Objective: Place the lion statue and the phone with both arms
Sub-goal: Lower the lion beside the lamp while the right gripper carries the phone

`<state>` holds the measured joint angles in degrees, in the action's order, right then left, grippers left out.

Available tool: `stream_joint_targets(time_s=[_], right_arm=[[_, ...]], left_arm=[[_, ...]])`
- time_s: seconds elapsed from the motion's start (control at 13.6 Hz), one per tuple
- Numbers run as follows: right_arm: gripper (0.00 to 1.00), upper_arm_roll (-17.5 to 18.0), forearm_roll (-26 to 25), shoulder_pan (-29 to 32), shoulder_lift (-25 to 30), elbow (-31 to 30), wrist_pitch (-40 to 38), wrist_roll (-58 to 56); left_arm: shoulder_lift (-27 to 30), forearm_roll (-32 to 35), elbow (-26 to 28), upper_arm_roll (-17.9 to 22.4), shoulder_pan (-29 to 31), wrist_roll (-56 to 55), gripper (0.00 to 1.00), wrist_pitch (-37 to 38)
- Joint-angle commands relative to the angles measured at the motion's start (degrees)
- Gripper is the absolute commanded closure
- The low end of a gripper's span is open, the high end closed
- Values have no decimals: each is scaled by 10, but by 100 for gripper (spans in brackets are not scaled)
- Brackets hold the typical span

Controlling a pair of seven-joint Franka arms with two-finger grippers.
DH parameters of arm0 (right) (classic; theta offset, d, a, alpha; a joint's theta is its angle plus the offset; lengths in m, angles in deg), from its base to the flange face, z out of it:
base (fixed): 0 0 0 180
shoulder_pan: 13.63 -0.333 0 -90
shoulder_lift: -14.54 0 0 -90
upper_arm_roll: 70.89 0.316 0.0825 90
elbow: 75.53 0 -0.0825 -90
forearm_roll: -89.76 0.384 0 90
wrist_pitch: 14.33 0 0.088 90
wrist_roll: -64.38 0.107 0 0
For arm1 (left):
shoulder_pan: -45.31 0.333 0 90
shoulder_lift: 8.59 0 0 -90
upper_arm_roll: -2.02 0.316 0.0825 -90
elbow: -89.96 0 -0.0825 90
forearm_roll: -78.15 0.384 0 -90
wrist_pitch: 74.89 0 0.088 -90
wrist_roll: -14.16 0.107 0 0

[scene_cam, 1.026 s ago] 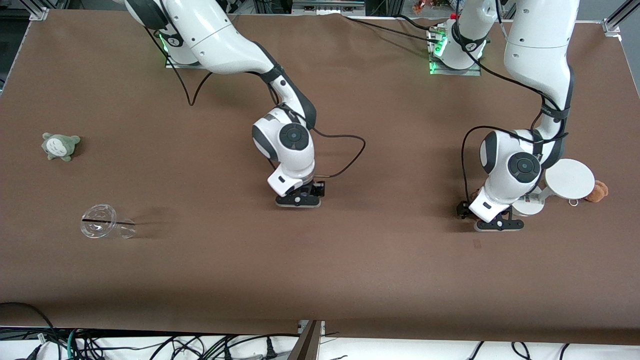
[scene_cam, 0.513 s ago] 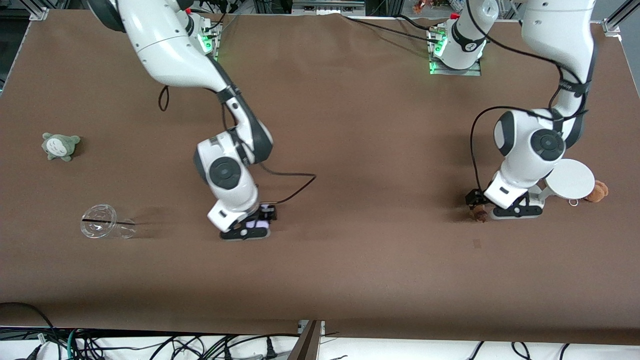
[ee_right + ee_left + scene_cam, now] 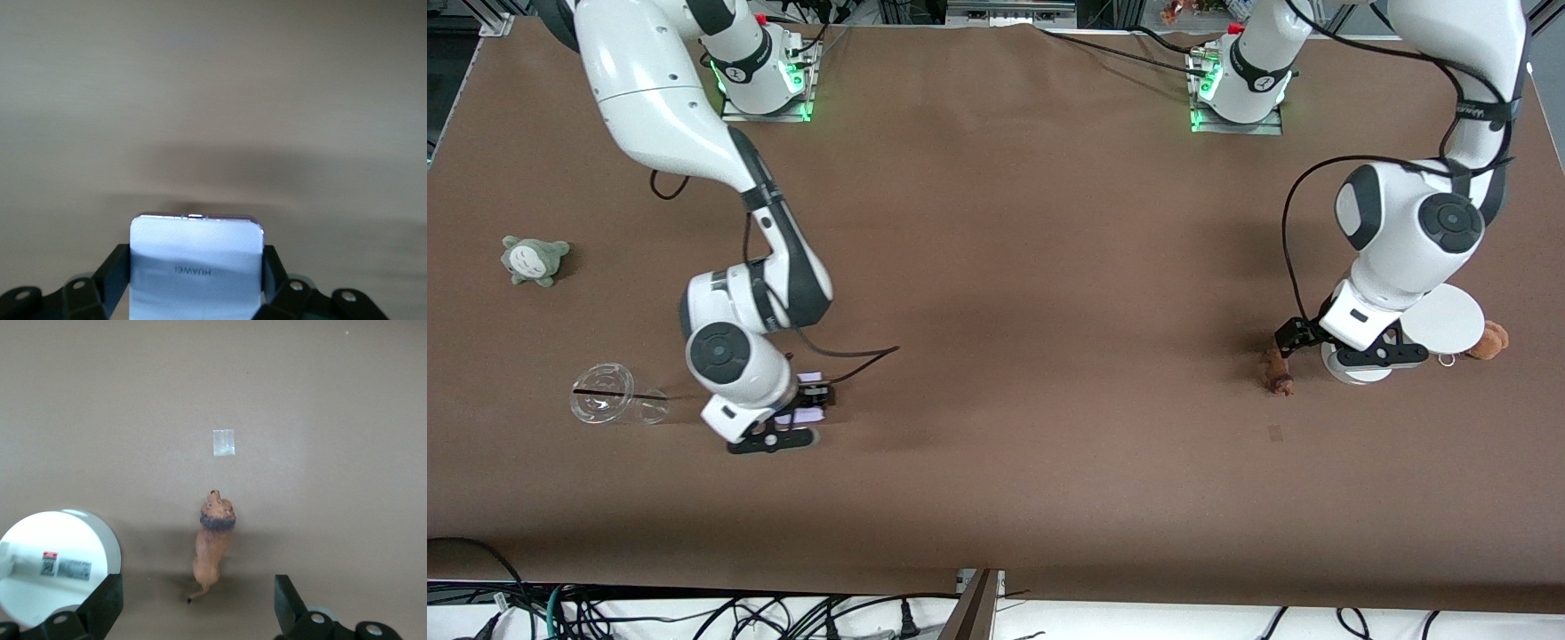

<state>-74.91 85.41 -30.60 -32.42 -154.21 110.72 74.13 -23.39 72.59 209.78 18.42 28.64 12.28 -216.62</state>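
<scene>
The lion statue [image 3: 1278,372] is a small reddish-brown figurine that lies on the brown table; it also shows in the left wrist view [image 3: 213,547]. My left gripper [image 3: 1371,357] is open and empty, up over the white stand's foot beside the lion, with its fingers [image 3: 100,607] wide apart. My right gripper [image 3: 774,437] is shut on the phone [image 3: 800,414], a pale lavender-white slab, and holds it over the table beside the clear cup. In the right wrist view the phone [image 3: 195,257] sits between both fingers [image 3: 113,273].
A white round stand [image 3: 1440,318] and a tan plush with a keyring [image 3: 1489,340] are at the left arm's end. A clear cup [image 3: 614,404] lies on its side and a grey-green plush [image 3: 535,260] sits at the right arm's end. A small tape mark [image 3: 223,443] is near the lion.
The right arm has carried the phone toward its own end of the table and nearer to the front camera. The left gripper has left the lion on the table and drawn away toward the stand.
</scene>
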Motion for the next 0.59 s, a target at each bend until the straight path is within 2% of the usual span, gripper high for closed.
stream_joint_targets(time_s=[0.0, 0.29, 0.51], right_arm=[[64, -20, 7, 6, 28, -39, -1, -16], [64, -26, 5, 38, 22, -45, 17, -21], [64, -26, 7, 63, 20, -45, 31, -63]], left_arm=[[26, -10, -47, -1, 12, 12, 0, 90], [27, 2, -183, 2, 20, 12, 0, 274], [33, 34, -273, 0, 21, 12, 0, 374]])
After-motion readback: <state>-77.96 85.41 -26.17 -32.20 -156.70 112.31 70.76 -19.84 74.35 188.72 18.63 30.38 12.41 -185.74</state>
